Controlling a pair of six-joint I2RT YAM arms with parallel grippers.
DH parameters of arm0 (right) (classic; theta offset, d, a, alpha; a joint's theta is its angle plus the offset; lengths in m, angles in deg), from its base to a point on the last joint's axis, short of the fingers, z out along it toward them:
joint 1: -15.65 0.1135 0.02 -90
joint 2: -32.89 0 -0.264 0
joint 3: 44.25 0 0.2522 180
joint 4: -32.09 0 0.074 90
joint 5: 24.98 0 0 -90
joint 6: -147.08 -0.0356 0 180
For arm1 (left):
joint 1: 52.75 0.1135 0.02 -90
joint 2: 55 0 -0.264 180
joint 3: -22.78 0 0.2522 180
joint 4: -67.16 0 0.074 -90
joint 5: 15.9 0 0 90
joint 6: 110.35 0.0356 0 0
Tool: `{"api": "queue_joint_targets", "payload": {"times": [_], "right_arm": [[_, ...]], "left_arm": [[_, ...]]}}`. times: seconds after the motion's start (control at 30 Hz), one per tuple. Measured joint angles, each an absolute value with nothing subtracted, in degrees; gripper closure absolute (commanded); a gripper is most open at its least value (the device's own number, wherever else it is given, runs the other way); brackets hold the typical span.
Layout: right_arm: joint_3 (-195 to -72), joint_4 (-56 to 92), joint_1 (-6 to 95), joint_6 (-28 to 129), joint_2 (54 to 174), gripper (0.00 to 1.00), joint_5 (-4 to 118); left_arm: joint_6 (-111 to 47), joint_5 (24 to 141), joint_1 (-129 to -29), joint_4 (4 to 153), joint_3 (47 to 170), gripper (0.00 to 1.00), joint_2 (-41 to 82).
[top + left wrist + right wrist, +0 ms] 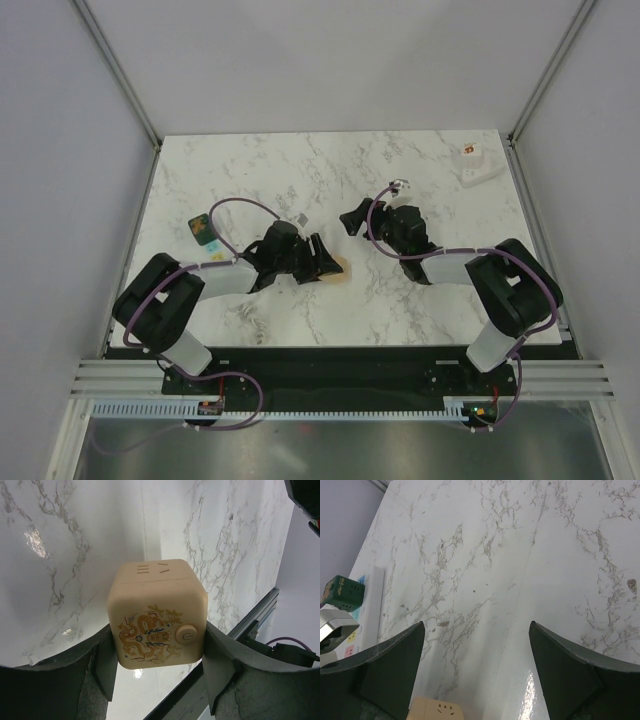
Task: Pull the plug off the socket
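Right hand (pixel 477 625) gapes over marble (pixel 520 555); beige cube (pixel 437 709) at bottom edge.

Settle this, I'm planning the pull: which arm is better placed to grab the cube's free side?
Right. The right jaws stand open and empty near the cube; the left jaws are shut on it.

Centre of table (pixel 440 300): cube socket (pixel 157 620) sits between the fingers of the left gripper (pixel 333 264). The right gripper (pixel 352 218) is just behind it, apart. Well to the left is a small block (pixel 203 229), at the end of a strip (pixel 370 610). An outlet (pixel 478 165) lies in the far right corner, near the table edge.
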State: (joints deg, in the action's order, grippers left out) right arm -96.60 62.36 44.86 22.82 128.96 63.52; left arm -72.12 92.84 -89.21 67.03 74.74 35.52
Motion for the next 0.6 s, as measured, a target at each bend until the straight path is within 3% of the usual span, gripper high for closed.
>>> {"api": "queue_joint_targets", "payload": {"times": [0.3, 0.6], "right_arm": [[-96.6, 62.9, 44.7, 22.3, 129.0, 0.07, 62.6], [-96.6, 63.5, 44.7, 21.9, 129.6, 0.07, 61.8]], "left_arm": [[-71.5, 92.2, -89.2, 69.3, 75.3, 0.18, 35.5], [-68.6, 91.9, -89.2, 75.7, 76.3, 0.14, 29.6]]}}
